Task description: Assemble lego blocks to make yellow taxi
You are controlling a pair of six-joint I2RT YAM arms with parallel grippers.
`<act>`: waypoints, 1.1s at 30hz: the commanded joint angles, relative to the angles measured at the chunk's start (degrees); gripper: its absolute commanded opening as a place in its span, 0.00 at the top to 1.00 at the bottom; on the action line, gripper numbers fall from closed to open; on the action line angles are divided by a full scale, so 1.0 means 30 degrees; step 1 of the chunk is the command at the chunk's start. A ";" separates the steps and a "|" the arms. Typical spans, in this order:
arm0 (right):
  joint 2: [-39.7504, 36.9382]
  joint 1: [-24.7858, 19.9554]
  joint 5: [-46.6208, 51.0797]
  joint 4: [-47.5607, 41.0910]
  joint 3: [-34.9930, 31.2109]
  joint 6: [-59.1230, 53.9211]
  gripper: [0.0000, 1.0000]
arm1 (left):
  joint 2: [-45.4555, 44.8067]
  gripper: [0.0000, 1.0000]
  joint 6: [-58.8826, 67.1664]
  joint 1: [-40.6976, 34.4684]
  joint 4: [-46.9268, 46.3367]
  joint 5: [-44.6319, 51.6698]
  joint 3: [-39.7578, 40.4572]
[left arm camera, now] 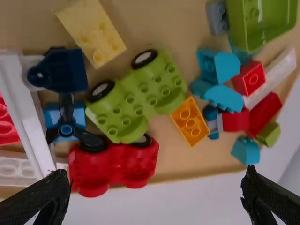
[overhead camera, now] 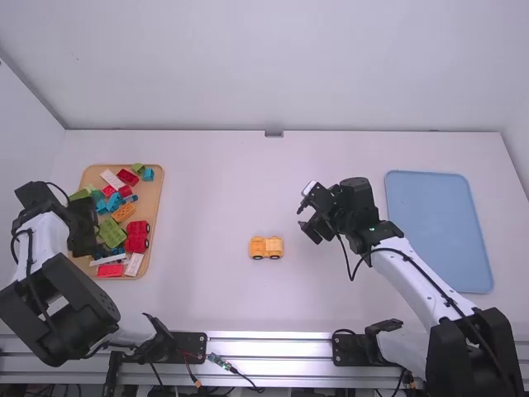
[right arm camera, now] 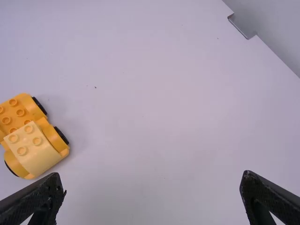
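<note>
Bench (overhead camera: 207, 190), flat, smooth and white, runs beneath the left tool (overhead camera: 86, 236) and the right tool (overhead camera: 305, 212). A thin, pale blue tray (overhead camera: 438, 231) with rounded corners lies to the right of the right tool. A tan tray (overhead camera: 154, 223), also round-cornered, lies under the left tool, crowded with glossy plastic blocks. Both tools have black fingers spread wide, with nothing between them. Left of the right tool, apart from it, the small taxi (overhead camera: 265, 247) stands on the bench: an orange studded body on black wheels, a smooth-sided, pale yellow block (right arm camera: 33, 145) on one end. Under the left tool are a lime green wheeled base (left arm camera: 140, 93), rounded and studded, touching a shiny red one (left arm camera: 112, 166), then a pale yellow rectangular block (left arm camera: 91, 32) and a smaller orange one (left arm camera: 190, 122).
</note>
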 commanded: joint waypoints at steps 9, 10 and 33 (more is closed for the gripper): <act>-0.0189 -0.0007 -0.0036 -0.0022 0.0058 0.0109 0.01 | 0.2492 0.01 -0.1982 0.0109 -0.0772 -0.2244 0.2142; -0.0189 0.0022 -0.0036 -0.0044 0.0058 0.0095 0.01 | 0.2790 0.00 -0.1982 0.0124 -0.0991 -0.2237 0.2455; -0.0189 -0.0117 -0.0036 -0.0124 0.0058 -0.0102 0.01 | 0.7490 0.13 -0.5049 0.0036 -0.0561 -0.5107 0.4051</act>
